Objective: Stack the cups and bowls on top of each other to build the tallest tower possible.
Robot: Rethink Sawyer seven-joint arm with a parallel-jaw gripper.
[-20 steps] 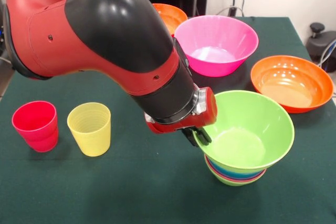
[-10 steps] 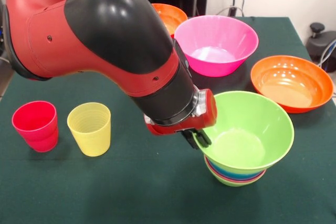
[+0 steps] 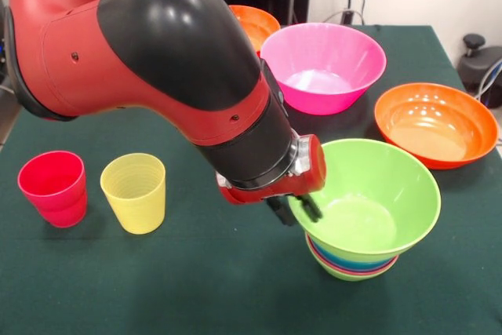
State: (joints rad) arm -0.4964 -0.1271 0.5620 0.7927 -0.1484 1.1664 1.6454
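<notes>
Near the left edge of the dark green table (image 3: 196, 288) stands a small red ribbed plastic cup (image 3: 52, 187), and just beside it on the right stands a see-through yellow ribbed plastic cup (image 3: 134, 192); both are upright with their open ends up. The big red and black robot arm (image 3: 157, 60) reaches down across the middle of the table. Its black gripper (image 3: 296, 209), just opened, straddles the left rim of a big shiny green plastic bowl (image 3: 365, 202), one finger inside and one outside. That bowl sits on top of the tower (image 3: 353, 260), a nest of bowls near the front edge, with coloured rims showing as bands. Toward the back edge are a small orange plastic bowl (image 3: 255, 23), partly hidden by the arm, and a big pink plastic bowl (image 3: 323, 64). Near the right edge sits a wide orange plastic bowl (image 3: 436, 121).
</notes>
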